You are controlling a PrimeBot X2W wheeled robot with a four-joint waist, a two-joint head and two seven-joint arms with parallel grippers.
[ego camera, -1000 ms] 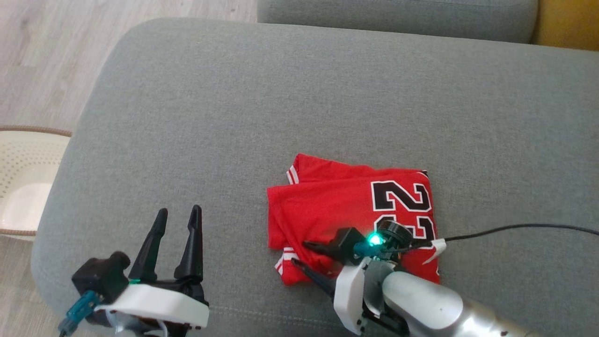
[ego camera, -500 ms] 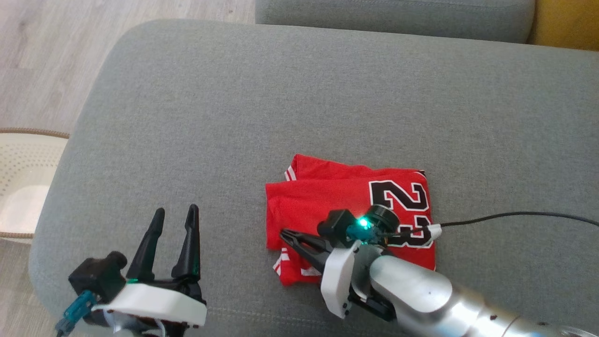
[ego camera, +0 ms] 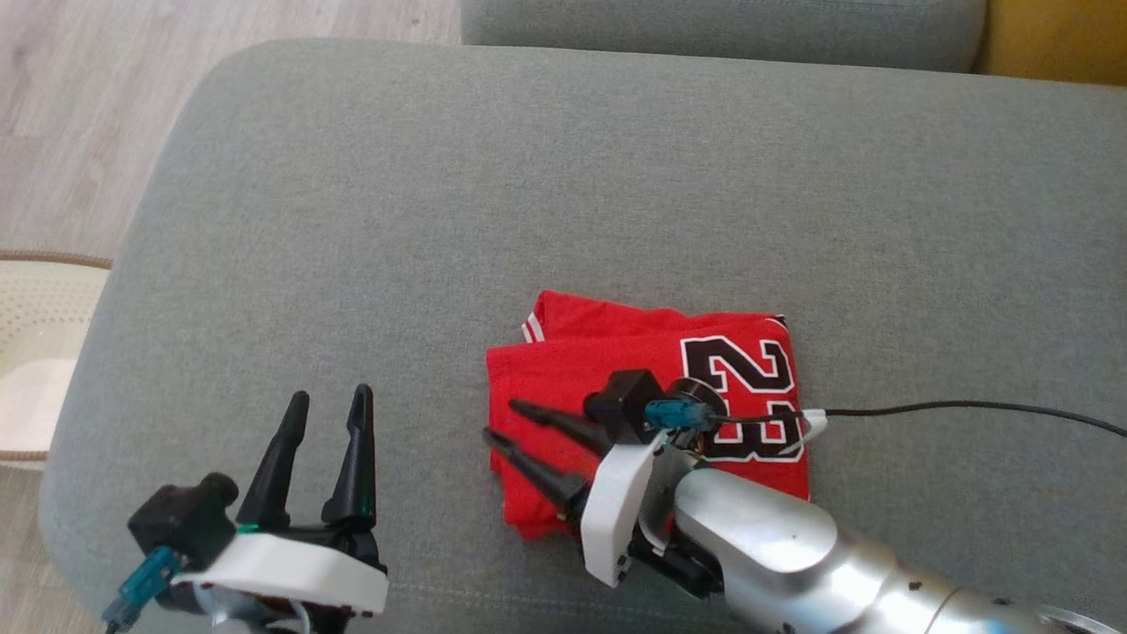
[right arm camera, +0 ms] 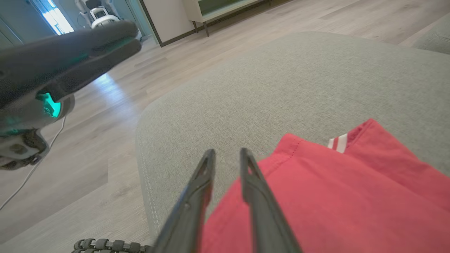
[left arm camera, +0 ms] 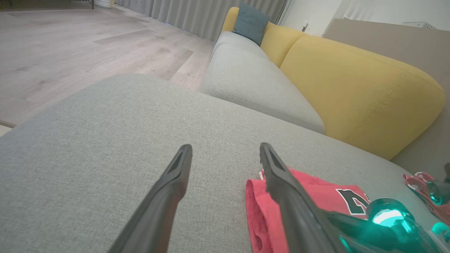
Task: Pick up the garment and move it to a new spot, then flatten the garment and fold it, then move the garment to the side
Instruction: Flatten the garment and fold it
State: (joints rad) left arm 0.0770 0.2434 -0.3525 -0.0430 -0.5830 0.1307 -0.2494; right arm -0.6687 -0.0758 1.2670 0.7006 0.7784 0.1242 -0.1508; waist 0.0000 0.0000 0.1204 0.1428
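**Grey sofa cushion with a folded red jersey by its near edge**

Grey fabric covered the broad sofa cushion (ego camera: 440, 176) that served as the work surface. Wooden floor (ego camera: 70, 88) lay beyond its left side, and a pale perforated basket (ego camera: 35, 335) stood there on the floor. A second grey cushion (ego camera: 704, 26) sat at the far side. The left wrist view also took in a yellow sofa back (left arm camera: 351, 88) with a blue pillow (left arm camera: 250, 21) at its far end.

The garment (ego camera: 572, 370), a red jersey with a black-and-white 23, lay folded into a rough rectangle on the cushion. It was right of centre and close to the near edge. White-striped trim showed at its far left corner.

The right arm (ego camera: 775, 546) reached in from the near right, over the jersey. Its dark fingers (ego camera: 555, 421) pointed left, and their tips ended at the garment's left edge. The right jaws stood a little apart, and nothing showed between the tips in the right wrist view (right arm camera: 192, 200). I could not tell whether they touched the cloth. A black cable (ego camera: 968, 407) trailed off to the right from the wrist.

The left jaws stood wide open and held nothing. Their fingers (ego camera: 352, 449) pointed away over bare cushion at the near left, well apart from the jersey.
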